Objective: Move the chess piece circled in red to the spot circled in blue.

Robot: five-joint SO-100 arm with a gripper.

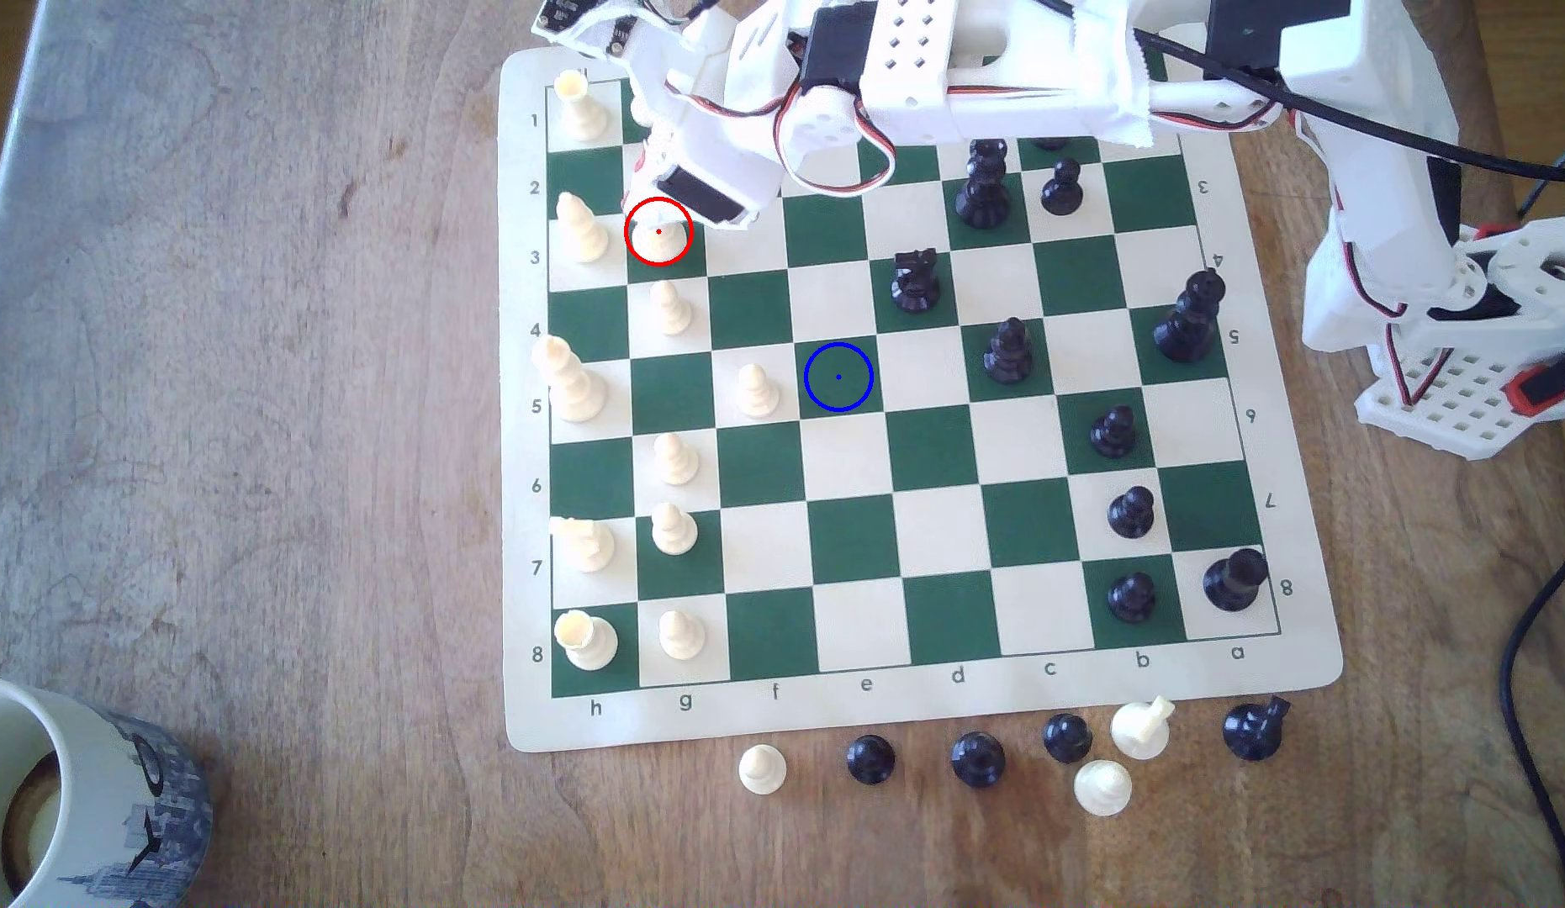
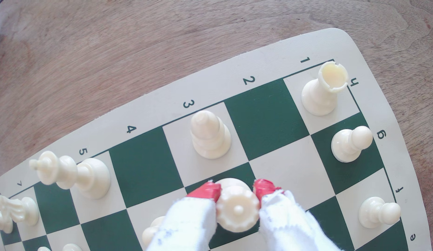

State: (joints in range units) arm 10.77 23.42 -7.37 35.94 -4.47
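Cloth-wrapped, red-tipped fingers (image 2: 211,190) of my end effector (image 2: 237,193) sit against both sides of the queen's (image 2: 237,208) crown; I read that as gripping it. She stands upright, long axis vertical, serrated crown towards the wrist camera, on the red-ringed green square g3 (image 1: 659,231). Just beside her stand a cream bishop (image 2: 209,135) on h3 and a pawn (image 1: 671,306) on g4. My target, the blue-ringed green square (image 1: 838,376), lies well apart on the chessboard (image 1: 857,707). On the table, a mug (image 1: 88,786) holds brown liquid.
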